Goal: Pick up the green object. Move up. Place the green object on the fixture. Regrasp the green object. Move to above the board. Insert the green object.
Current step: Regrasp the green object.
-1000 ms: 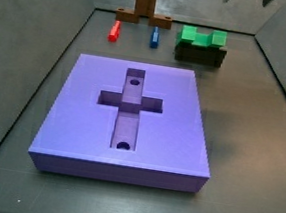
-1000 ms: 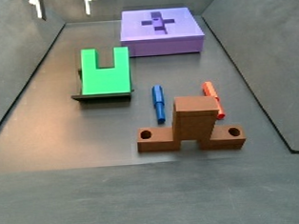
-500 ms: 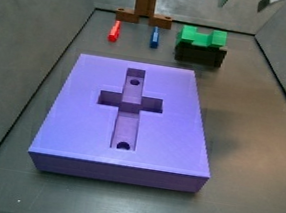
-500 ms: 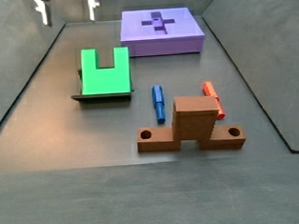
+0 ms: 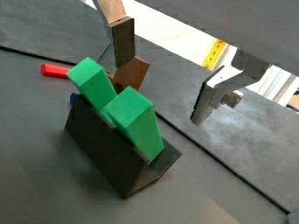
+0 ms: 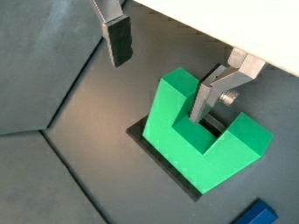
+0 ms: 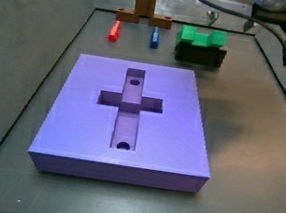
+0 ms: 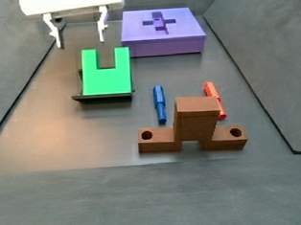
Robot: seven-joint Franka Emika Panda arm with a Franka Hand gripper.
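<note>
The green object (image 7: pixel 202 36) is a bright green notched piece resting on the dark fixture (image 7: pixel 201 57) at the back of the floor. It shows in both side views (image 8: pixel 105 71) and both wrist views (image 5: pixel 118 109) (image 6: pixel 205 142). My gripper (image 8: pixel 79 29) is open and empty. It hovers above the green object, a little off to the side away from the board. In a wrist view (image 6: pixel 163 70) one finger (image 6: pixel 212 94) hangs over a leg of the green object and the other stands off it. The purple board (image 7: pixel 131 112) lies flat with its cross recess bare.
An orange-brown wooden stand (image 8: pixel 193 126) stands near a blue peg (image 8: pixel 159 102) and a red peg (image 8: pixel 213 95) lying on the floor. Sloped grey walls (image 7: pixel 278 83) bound the floor on both sides. The fixture also shows under the piece (image 5: pixel 111 157).
My gripper has come down from the top edge of both side views and now hangs lower, close over the green object. The green object, board and pegs have not moved.
</note>
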